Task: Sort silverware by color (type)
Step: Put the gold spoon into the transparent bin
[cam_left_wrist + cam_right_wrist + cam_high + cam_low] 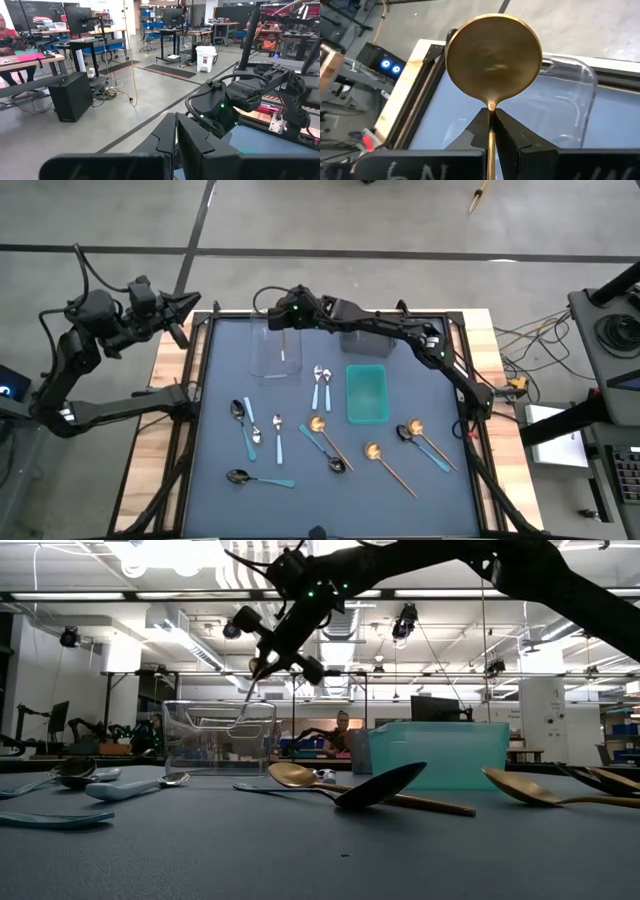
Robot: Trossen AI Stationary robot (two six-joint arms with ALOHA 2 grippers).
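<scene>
The right gripper pinches a gold spoon above the clear bin. Lower it inside, then let go gently. The left gripper waits off the table, shut and empty.

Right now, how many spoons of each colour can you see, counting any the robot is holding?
Gold spoons: 4, including one gold spoon held in the right gripper
Silver spoons with light-blue handles: 4
Dark spoons with teal handles: 4
Total: 12
</scene>
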